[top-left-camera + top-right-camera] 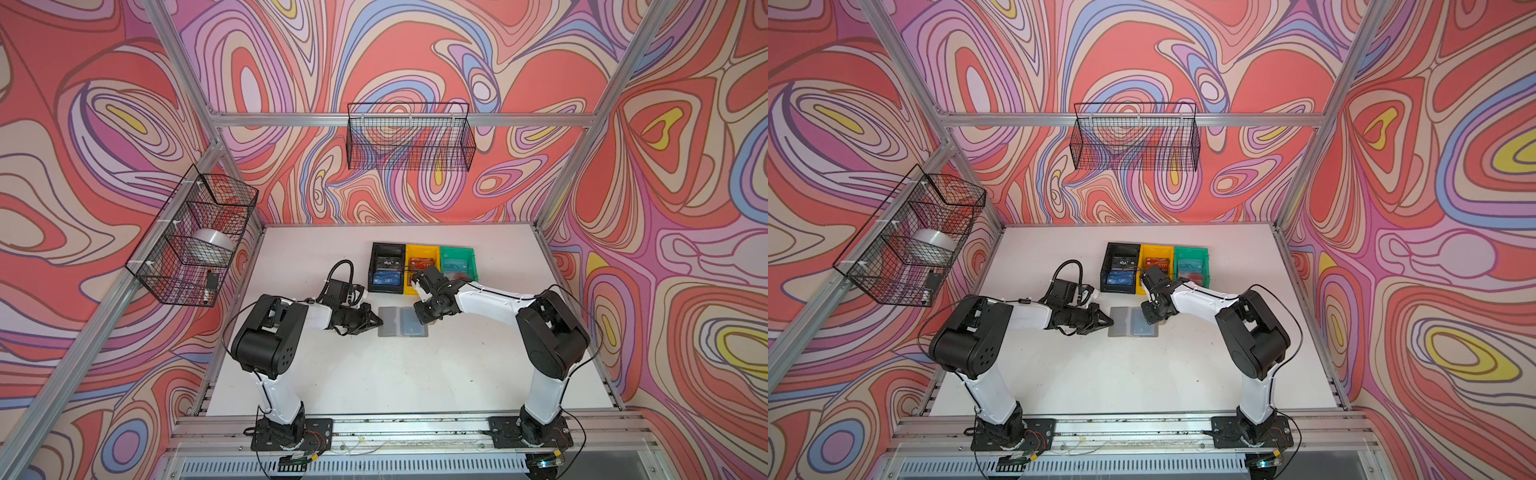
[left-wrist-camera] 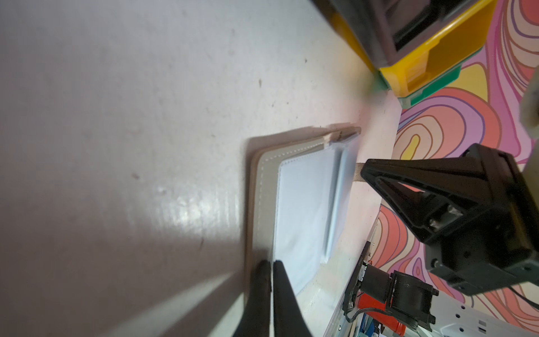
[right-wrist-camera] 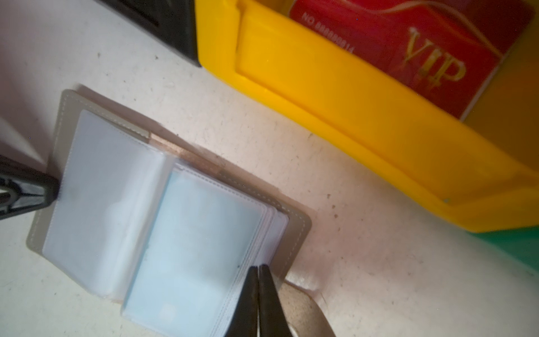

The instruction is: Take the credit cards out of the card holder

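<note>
While closed jaws touch it, the card holder (image 3: 163,210) lies open.

Grey card holder (image 1: 398,326) is lying open and flat mid worktop (image 1: 374,374), a light blue card (image 3: 198,242) sitting in one sleeve, red VIP card (image 3: 408,49) lying in the yellow bin (image 3: 320,96).

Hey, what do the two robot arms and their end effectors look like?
Both the left arm and right arm have white links, bulky black joint housings and black cables, and stand on black base plates. The left end effector and right end effector are black, triangular cut-out frames tapering to narrow tips.
</note>
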`<action>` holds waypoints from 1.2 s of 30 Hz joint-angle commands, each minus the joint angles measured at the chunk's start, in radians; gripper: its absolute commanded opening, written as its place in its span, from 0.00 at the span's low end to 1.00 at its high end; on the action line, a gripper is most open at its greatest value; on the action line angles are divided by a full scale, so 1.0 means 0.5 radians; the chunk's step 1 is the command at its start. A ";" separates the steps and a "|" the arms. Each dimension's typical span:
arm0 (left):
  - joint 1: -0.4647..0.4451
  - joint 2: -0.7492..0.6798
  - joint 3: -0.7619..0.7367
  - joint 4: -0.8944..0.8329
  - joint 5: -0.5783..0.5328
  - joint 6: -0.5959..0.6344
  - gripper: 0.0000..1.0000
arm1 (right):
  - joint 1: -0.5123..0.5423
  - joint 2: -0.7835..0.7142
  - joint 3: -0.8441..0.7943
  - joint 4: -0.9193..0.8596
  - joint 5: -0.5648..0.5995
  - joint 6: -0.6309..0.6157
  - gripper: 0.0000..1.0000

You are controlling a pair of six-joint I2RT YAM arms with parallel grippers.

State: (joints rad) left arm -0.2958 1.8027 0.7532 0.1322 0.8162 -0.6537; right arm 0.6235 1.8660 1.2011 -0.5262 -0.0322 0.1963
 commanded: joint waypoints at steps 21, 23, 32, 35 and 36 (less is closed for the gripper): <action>-0.007 0.084 0.018 -0.077 -0.037 0.055 0.09 | 0.026 0.156 0.120 0.009 -0.110 0.003 0.06; -0.007 0.085 0.015 -0.073 -0.033 0.054 0.09 | 0.033 0.155 0.123 0.006 -0.124 0.006 0.06; -0.007 0.076 0.009 -0.077 -0.034 0.056 0.09 | 0.045 0.150 0.115 0.009 -0.135 0.011 0.06; -0.008 0.047 0.012 -0.093 -0.034 0.058 0.09 | 0.046 0.146 0.107 0.004 -0.122 0.012 0.06; -0.007 0.030 0.017 -0.109 -0.033 0.062 0.09 | 0.045 0.146 0.109 0.003 -0.118 0.010 0.06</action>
State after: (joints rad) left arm -0.2947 1.8118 0.7570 0.1322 0.8253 -0.6460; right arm 0.6353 1.9160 1.2457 -0.5201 -0.0784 0.1967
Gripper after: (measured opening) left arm 0.090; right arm 0.059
